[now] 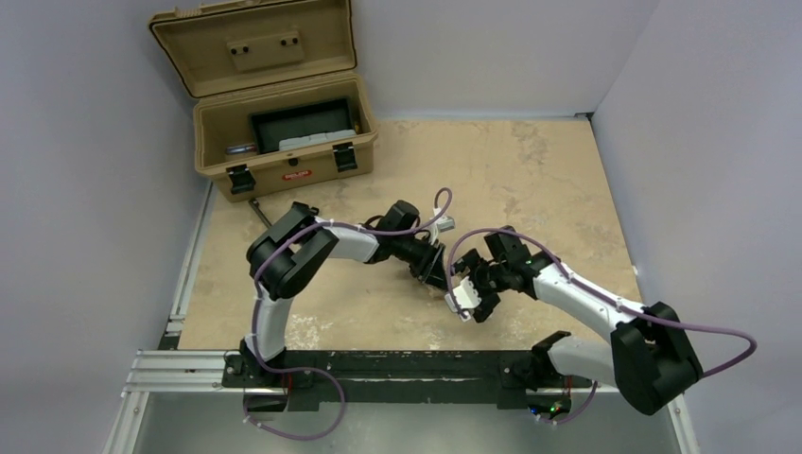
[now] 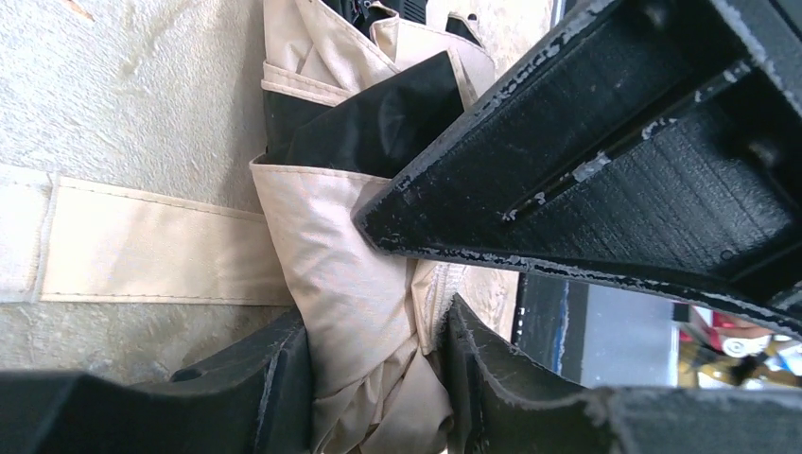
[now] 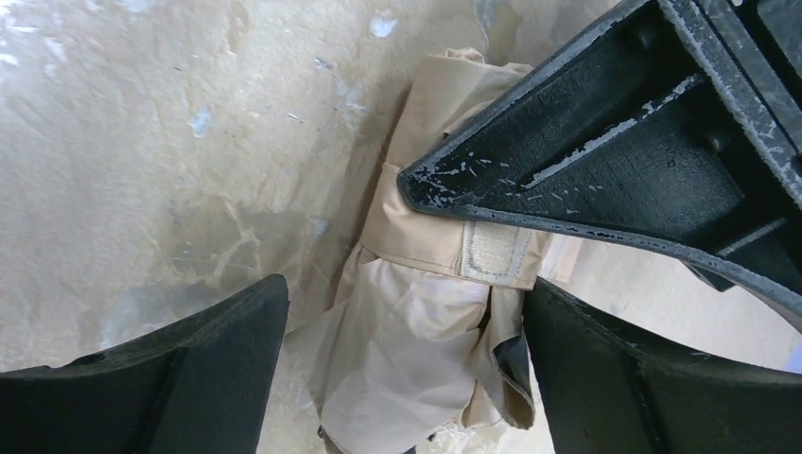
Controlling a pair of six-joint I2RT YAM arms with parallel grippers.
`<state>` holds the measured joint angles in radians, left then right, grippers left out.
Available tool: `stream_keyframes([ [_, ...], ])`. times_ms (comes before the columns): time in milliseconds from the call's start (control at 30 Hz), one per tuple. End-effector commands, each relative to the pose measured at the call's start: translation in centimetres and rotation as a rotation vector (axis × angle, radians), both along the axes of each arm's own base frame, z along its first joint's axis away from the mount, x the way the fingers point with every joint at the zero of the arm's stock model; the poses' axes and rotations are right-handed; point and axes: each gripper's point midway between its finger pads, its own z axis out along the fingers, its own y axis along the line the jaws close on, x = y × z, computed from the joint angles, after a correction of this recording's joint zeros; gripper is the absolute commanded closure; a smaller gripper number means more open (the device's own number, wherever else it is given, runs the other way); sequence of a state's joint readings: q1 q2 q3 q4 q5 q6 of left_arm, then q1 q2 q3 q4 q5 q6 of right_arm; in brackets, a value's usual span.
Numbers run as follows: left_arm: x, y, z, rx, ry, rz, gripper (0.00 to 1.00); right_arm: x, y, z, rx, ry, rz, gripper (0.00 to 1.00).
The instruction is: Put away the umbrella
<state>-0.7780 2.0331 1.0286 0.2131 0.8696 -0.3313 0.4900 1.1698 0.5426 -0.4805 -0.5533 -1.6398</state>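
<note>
- My left gripper [image 2: 350,293] is clamped on a fold of the one umbrella [image 2: 322,255], a beige rolled bundle with black fabric showing
- My right gripper [image 3: 378,265] stands wide, straddling the bundle without gripping it
- The umbrella lies on the table [image 1: 530,180] between my two wrists, well apart from the case [image 1: 284,163]
- One tan case, lid up, two black latches [image 1: 240,178]; its red label [image 1: 297,176] is too small to read
</note>
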Motion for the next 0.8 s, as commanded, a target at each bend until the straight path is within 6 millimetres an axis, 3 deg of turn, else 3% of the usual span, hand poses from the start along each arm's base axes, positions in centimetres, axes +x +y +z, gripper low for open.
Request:
stream_keyframes([
  [0, -5.3, 6.7, -9.2, 0.421, 0.311, 0.067, 1.0, 1.7, -0.5, -0.1, -0.032, -0.075, -0.069, 0.15],
  [133, -5.0, 6.1, -9.1, 0.409, 0.388, 0.092, 1.0, 1.2, -1.0, -1.7, -0.085, -0.07, -0.069, 0.25],
  [300, -3.2, 5.3, -8.5, 0.375, 0.423, 0.174, 0.99, 0.9, -1.3, -2.7, -0.141, 0.008, -0.101, 0.66],
  [400, -0.8, 4.2, -7.1, 0.297, 0.39, 0.263, 0.89, 1.0, -1.4, -2.7, -0.158, 0.055, -0.139, 0.82],
  [533, 2.4, 3.1, -4.3, 0.222, 0.315, 0.375, 0.68, 0.8, -1.1, -2.3, -0.186, 0.143, -0.158, 0.91],
  [767, 6.4, 3.4, 1.5, 0.09, 0.182, 0.531, 0.41, -0.5, -1.8, -3.8, -0.278, 0.296, -0.173, 0.92],
])
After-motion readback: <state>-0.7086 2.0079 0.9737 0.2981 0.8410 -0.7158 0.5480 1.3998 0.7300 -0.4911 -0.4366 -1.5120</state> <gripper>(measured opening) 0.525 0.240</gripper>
